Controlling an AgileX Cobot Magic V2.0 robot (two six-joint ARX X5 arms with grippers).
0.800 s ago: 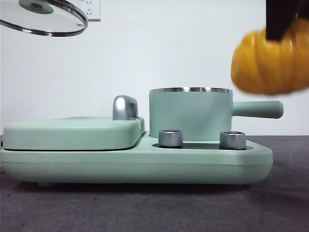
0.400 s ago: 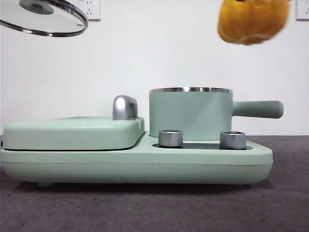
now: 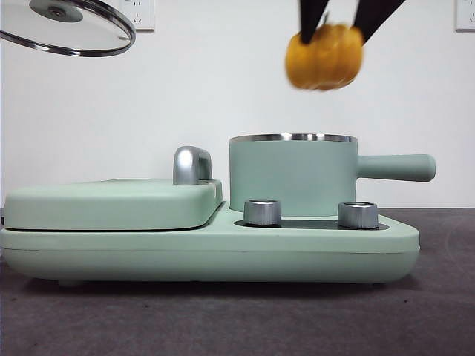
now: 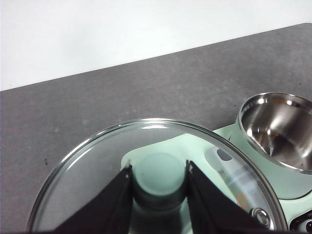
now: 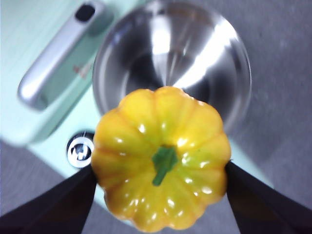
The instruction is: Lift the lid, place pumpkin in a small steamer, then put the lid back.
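1. Since the earlier frames the pumpkin (image 3: 324, 57) has moved left and now hangs above the steamer (image 3: 293, 176), clear of its rim.
2. The right gripper (image 5: 161, 195) clamps the pumpkin's sides, stem up.
3. The left gripper (image 4: 158, 183) grips the lid (image 3: 67, 28) by its knob, high and well left.
4. The steamer's handle points right.
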